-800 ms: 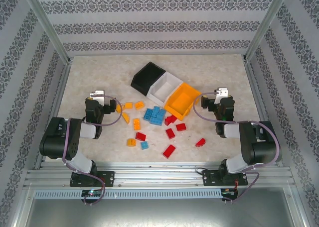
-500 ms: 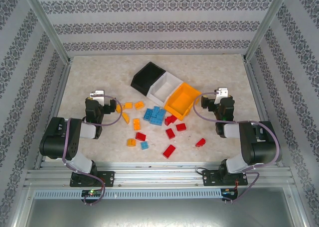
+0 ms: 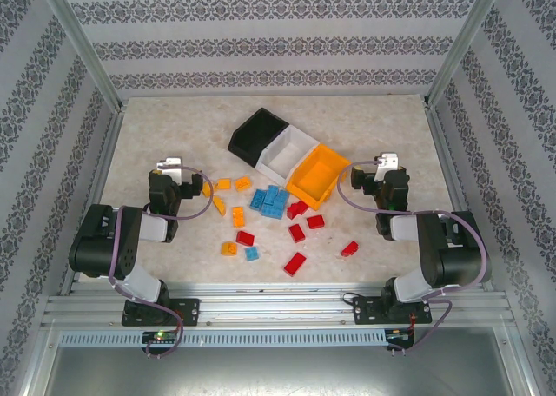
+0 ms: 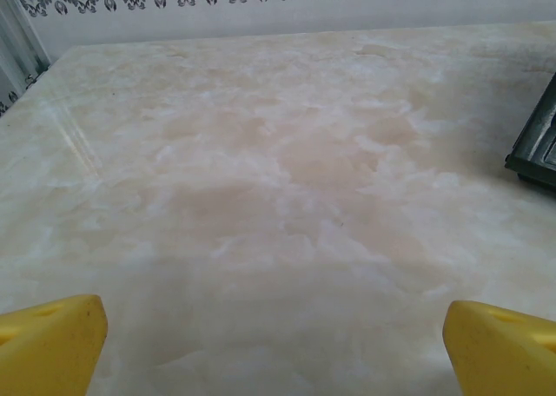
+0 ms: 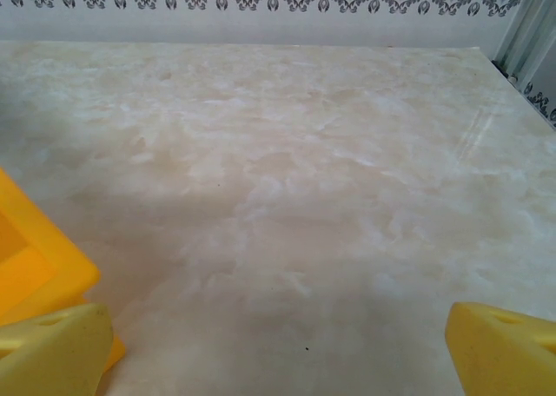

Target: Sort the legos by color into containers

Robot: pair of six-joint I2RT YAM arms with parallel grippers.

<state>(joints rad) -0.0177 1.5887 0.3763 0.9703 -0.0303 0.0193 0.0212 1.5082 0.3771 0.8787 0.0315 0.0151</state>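
The left gripper (image 4: 278,348) hangs low over the marble table (image 3: 174,127). Its yellow fingertips (image 4: 48,344) are spread wide apart, with only bare tabletop between them. The right gripper (image 5: 278,353) is spread just as wide and grasps nothing; its left fingertip sits just beside a corner of the orange bin (image 5: 35,257).

Between the two arms the legos (image 3: 269,222) lie scattered on the table. The red bricks (image 3: 294,263) are nearest and to the right. A blue cluster (image 3: 270,201) sits mid-table, and the orange bricks (image 3: 238,216) lie close to the left gripper.

Beyond them the bins touch in a slanted row, with the white bin (image 3: 285,153) between the orange one and the black bin (image 3: 254,134). White and orange look empty; the black interior is too dark to judge. Past the bins, open tabletop runs to the patterned back wall (image 3: 278,66), with frame posts (image 3: 84,49) at the sides.
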